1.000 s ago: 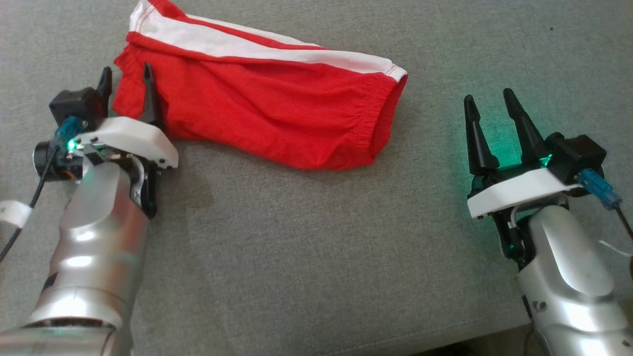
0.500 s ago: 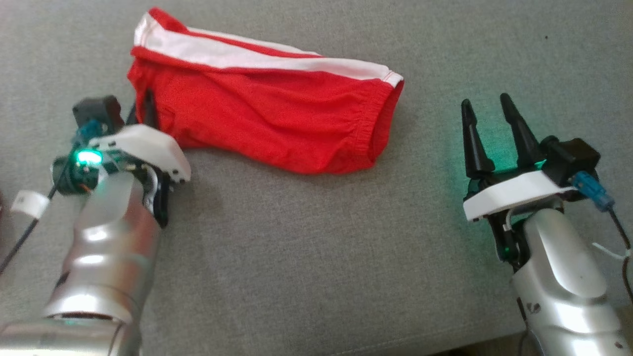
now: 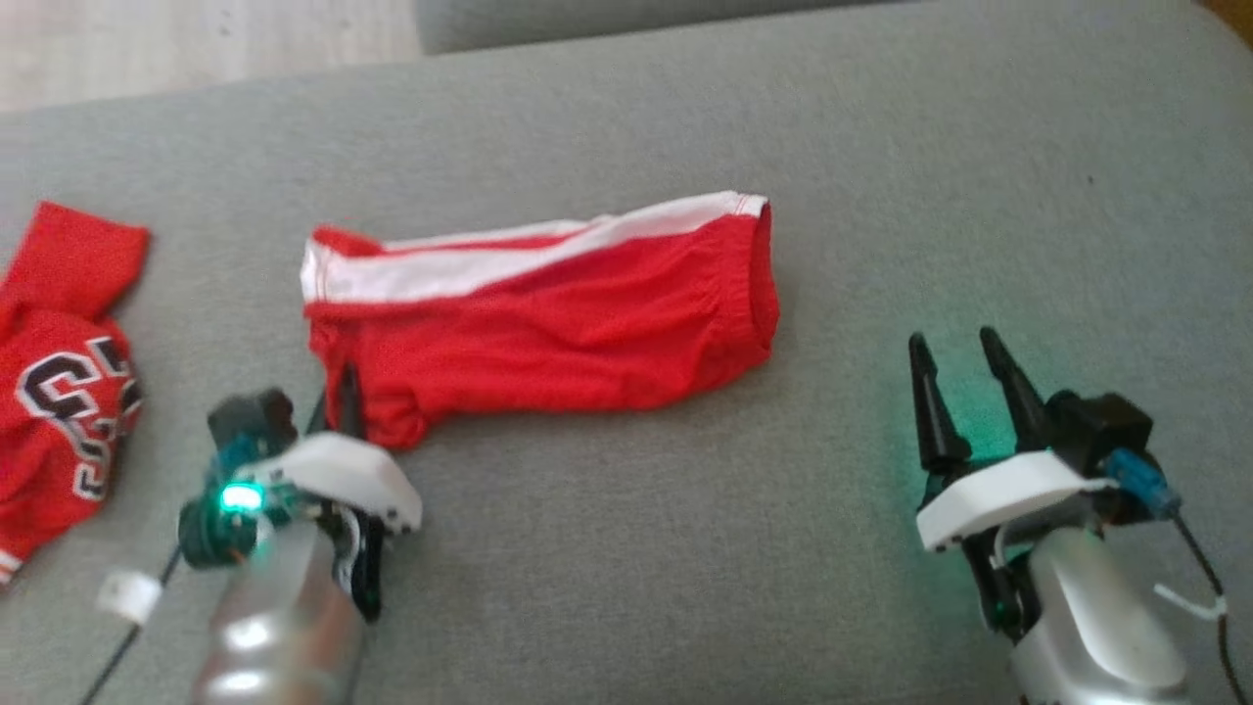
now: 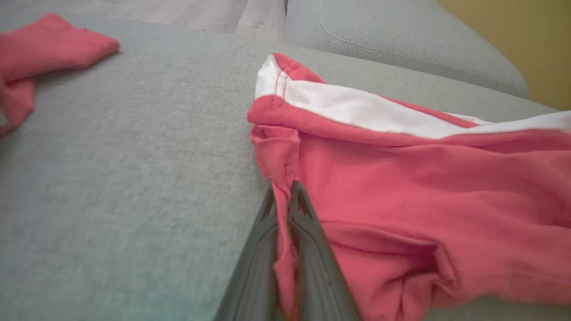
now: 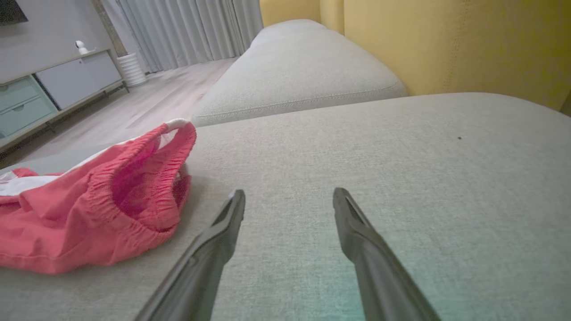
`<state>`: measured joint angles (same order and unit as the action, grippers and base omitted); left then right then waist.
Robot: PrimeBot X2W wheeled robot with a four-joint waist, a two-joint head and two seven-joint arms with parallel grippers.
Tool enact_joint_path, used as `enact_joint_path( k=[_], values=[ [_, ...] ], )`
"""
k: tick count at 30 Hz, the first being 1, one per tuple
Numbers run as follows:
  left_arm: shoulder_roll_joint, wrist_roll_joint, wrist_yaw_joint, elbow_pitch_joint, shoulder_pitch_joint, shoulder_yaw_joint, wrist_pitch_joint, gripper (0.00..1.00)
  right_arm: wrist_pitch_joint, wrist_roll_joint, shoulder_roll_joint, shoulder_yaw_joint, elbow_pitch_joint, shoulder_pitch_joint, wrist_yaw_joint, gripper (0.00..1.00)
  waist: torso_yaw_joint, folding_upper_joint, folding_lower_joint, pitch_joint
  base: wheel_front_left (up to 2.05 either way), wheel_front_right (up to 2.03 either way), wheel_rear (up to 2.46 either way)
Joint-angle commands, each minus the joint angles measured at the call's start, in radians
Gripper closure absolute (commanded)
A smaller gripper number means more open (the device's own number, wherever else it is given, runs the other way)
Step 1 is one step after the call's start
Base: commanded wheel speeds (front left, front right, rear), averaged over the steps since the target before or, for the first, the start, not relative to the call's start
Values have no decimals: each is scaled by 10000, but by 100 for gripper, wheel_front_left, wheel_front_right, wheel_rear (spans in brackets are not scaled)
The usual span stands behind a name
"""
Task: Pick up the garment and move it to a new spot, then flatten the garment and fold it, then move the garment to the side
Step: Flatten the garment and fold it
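Note:
A pair of red shorts with a white side stripe lies folded on the grey sofa cushion, its elastic waistband at the right end. My left gripper is shut on the shorts' lower left hem; in the left wrist view the red cloth runs pinched between the two dark fingers. My right gripper hovers open to the right of the waistband, apart from the cloth, with nothing between its fingers.
A red jersey with black and white lettering lies at the cushion's left edge. A second grey cushion and a yellow wall lie beyond. Wooden floor shows past the far edge. Bare cushion stretches in front of the shorts.
The left gripper has shut on the shorts' lower left hem and pulled back with it. The head camera has shifted, bringing the jersey and floor into view. The right gripper stays open.

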<state>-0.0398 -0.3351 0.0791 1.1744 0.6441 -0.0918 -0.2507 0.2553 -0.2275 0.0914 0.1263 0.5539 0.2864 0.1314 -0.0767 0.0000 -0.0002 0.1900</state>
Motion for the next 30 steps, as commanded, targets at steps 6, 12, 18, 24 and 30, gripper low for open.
enact_joint_path(
  k=[6, 12, 18, 24, 30],
  values=[
    [-129, 2, -348, -1967, -1413, 358, -108, 51, 65, -114, -211, 387, -210, -112, -7, 0, 482, 0, 2, -395, 0, 0, 0],
    [-109, -76, -725, -4011, -2694, 54, -109, 0, 65, -711, -341, 1091, -614, 409, -7, 0, 848, 0, 2, -269, 0, 0, 0],
    [-107, -348, -994, -5128, -3334, -892, -110, 0, 65, -913, -399, 1526, -224, 1170, -7, 0, 1514, 0, 2, -92, 0, 0, 0],
    [-106, -228, -1174, -6032, -3517, -1459, -110, 0, 65, -983, -408, 1634, 1324, 1645, -7, 0, 2158, 0, 2, 23, 0, 0, 0],
    [-105, -220, -1251, -6343, -3547, -1650, -110, 0, 65, -1268, -410, 1649, 2857, 1838, -7, 0, 2520, 0, 2, 146, 0, 0, 0]
  ],
)
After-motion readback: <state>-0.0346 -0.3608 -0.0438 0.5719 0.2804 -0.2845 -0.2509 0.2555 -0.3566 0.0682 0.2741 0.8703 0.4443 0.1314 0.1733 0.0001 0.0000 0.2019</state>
